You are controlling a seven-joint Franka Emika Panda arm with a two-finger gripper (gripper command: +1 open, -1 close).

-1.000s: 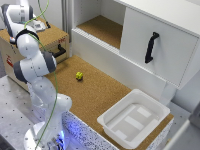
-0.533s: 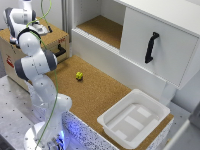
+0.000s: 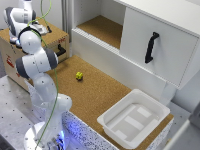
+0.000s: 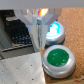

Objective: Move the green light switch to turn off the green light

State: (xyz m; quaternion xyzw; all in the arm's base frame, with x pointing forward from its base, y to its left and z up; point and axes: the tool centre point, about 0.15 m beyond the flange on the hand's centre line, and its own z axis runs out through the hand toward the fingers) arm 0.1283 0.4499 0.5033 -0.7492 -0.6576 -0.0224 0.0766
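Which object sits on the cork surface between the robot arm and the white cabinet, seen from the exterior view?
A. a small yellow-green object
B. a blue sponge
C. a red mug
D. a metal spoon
A: a small yellow-green object lies on the cork surface.

We see the arm (image 3: 37, 65) and cork table (image 3: 100, 95) from high up, at a distance; our wrist camera looks closely down on a green button (image 4: 59, 56).
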